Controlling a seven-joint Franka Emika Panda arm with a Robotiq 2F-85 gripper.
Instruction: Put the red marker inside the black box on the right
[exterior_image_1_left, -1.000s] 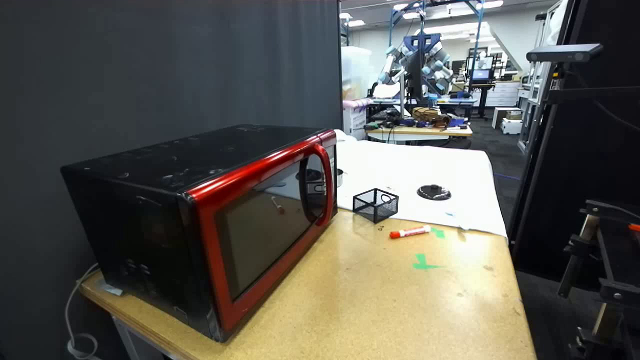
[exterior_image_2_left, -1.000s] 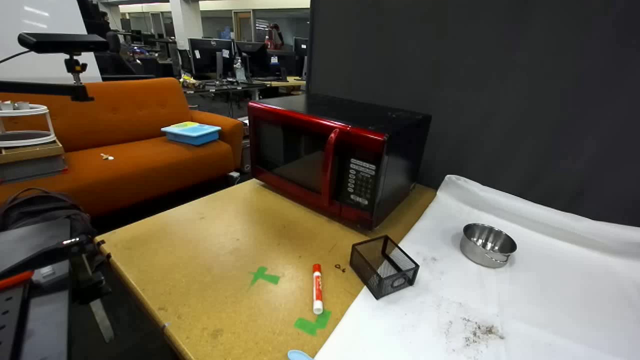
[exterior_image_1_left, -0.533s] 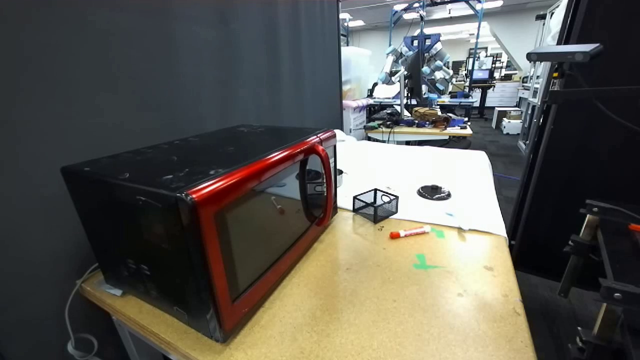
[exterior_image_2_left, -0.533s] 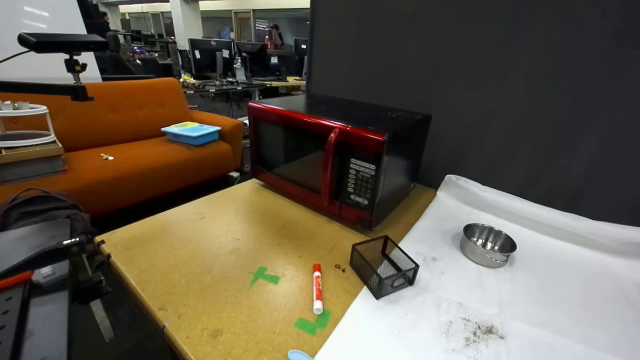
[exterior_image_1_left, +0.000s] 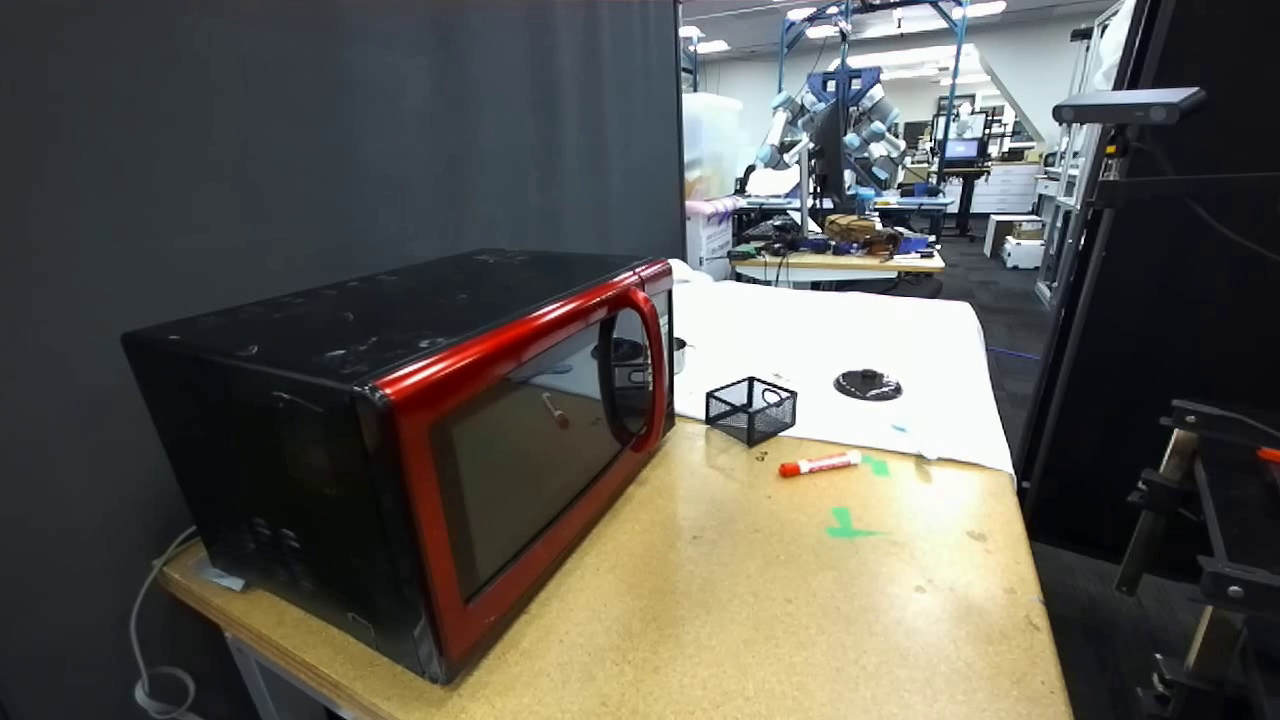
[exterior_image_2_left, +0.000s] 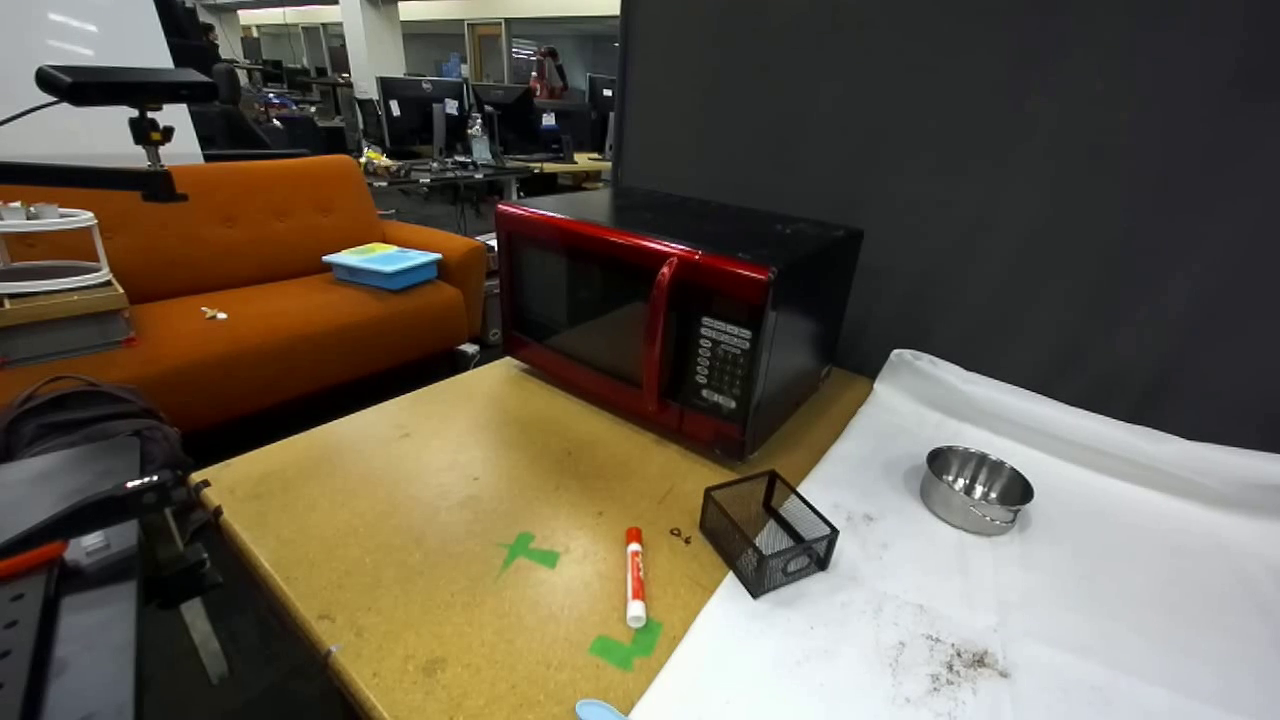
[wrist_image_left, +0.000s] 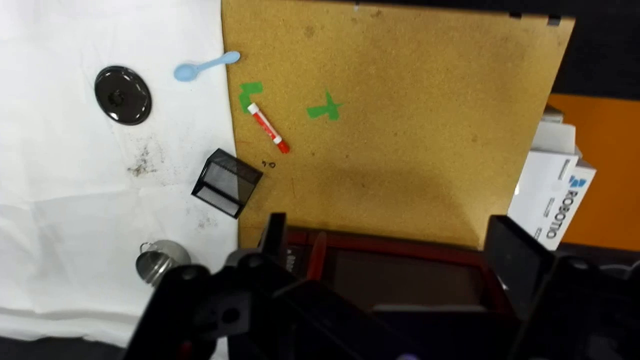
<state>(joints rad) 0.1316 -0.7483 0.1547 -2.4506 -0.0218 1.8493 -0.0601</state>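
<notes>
The red marker, with a white body, red label and red cap, lies flat on the brown tabletop. It shows in both exterior views (exterior_image_1_left: 820, 464) (exterior_image_2_left: 635, 580) and in the wrist view (wrist_image_left: 268, 127). The black wire-mesh box stands at the edge of the white cloth, a short way from the marker's cap end. It shows in both exterior views (exterior_image_1_left: 775, 418) (exterior_image_2_left: 800, 566) and in the wrist view (wrist_image_left: 235, 161). My gripper (wrist_image_left: 387, 235) shows only in the wrist view. Its fingers are wide apart with nothing between them, high above the table. Marker and box lie ahead of the left finger.
A red-and-black microwave (exterior_image_2_left: 600, 300) stands on the table, partly under my gripper in the wrist view. A metal pot (exterior_image_2_left: 975, 490), a black lid (wrist_image_left: 122, 95) and a blue spoon (wrist_image_left: 206, 67) lie on or over the white cloth (wrist_image_left: 75, 165). Green tape (wrist_image_left: 327, 109) marks the tabletop.
</notes>
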